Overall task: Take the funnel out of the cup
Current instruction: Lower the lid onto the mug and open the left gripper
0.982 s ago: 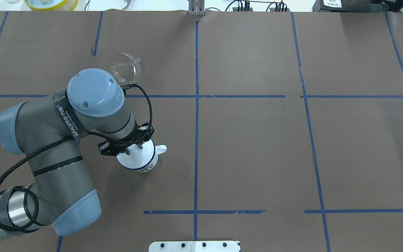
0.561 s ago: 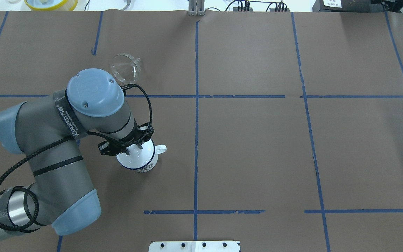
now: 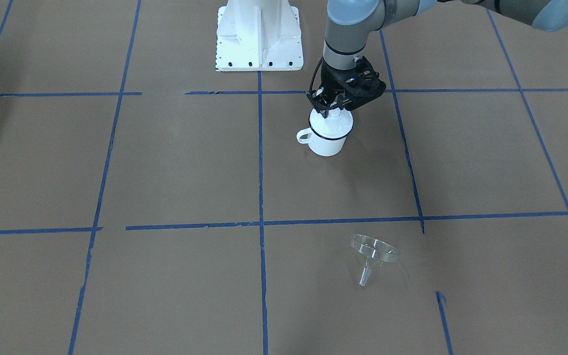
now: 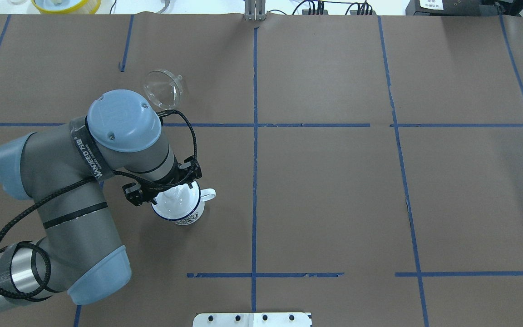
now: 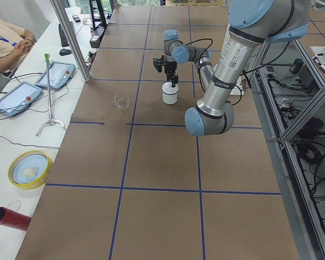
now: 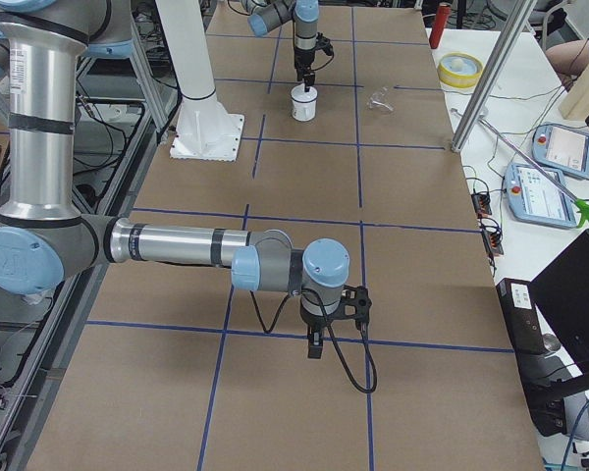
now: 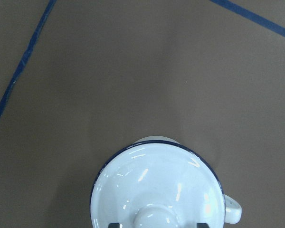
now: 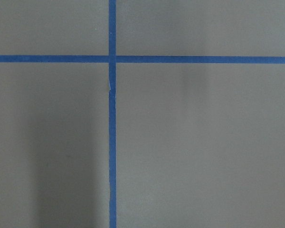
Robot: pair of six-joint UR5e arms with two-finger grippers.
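Note:
The clear funnel (image 3: 370, 254) lies on its side on the brown table, apart from the cup; it also shows in the overhead view (image 4: 164, 87). The white cup (image 3: 327, 140) with its blue rim stands upright (image 4: 189, 217), covered by a round white knobbed lid (image 7: 156, 185). My left gripper (image 3: 332, 109) hangs straight over the lid, open, its fingertips (image 7: 113, 224) on either side of the knob and not touching it. My right gripper (image 6: 314, 348) hovers low over bare table far from the cup. I cannot tell whether it is open or shut.
The white robot base plate (image 3: 259, 34) sits behind the cup. A yellow-rimmed bowl (image 4: 66, 4) sits past the table's far edge. An aluminium post (image 6: 491, 69) and an operator (image 5: 5, 38) are on the far side.
The left gripper has opened wider over the cup, so more of the lid and its knob shows in the overhead view. Funnel and cup have not moved.

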